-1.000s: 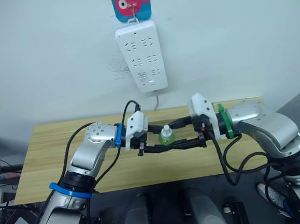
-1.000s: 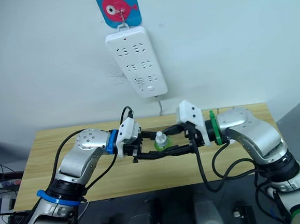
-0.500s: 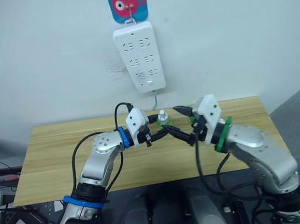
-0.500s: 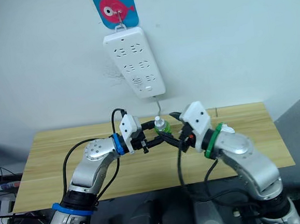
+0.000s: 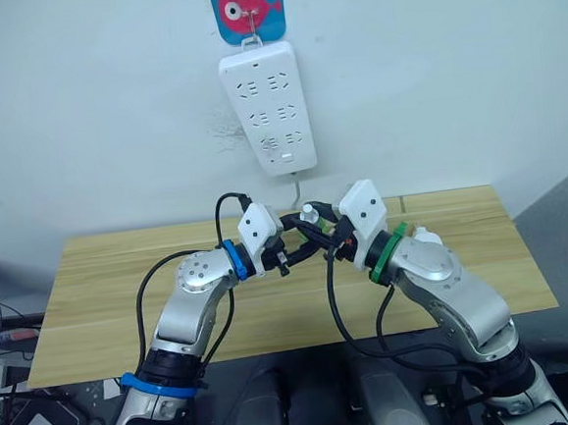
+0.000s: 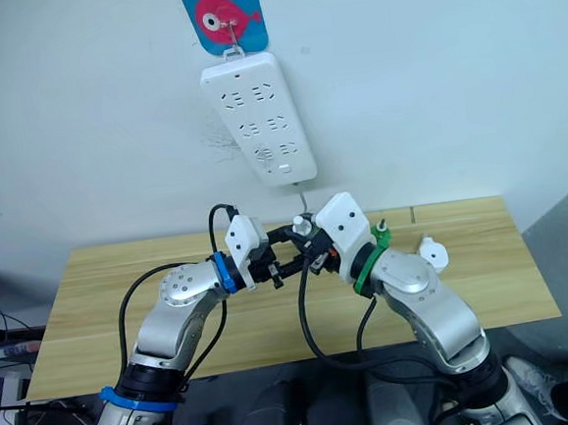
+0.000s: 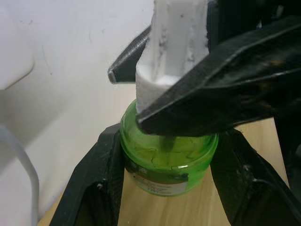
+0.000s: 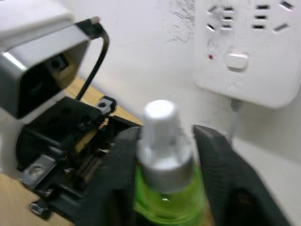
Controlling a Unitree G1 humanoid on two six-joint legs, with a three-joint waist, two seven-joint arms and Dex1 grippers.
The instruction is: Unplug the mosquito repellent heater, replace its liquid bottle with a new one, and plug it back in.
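The liquid bottle [image 7: 167, 160] is green with a white cap [image 8: 161, 117]. It hangs upright above the wooden table, just below the wall strip. My left gripper [image 5: 302, 241] is shut on its green body, with one black finger [image 7: 101, 183] on each side. My right gripper [image 5: 318, 227] comes in from the opposite side and is closing on the bottle at its cap and shoulder, with a finger [image 8: 214, 169] on each side. A small white rounded piece, which looks like the mosquito repellent heater [image 6: 431, 252], lies on the table behind my right forearm, partly hidden.
A long white power strip [image 5: 267, 106] hangs on the wall under a blue hook plate with a red fish [image 5: 246, 6], and its cord runs down behind the table. The light wooden table [image 5: 103, 286] has bare surface to the left and right of my arms.
My right arm swung in to the left, and its open gripper is now closing on the bottle's cap end. The left gripper kept holding the bottle in about the same place.
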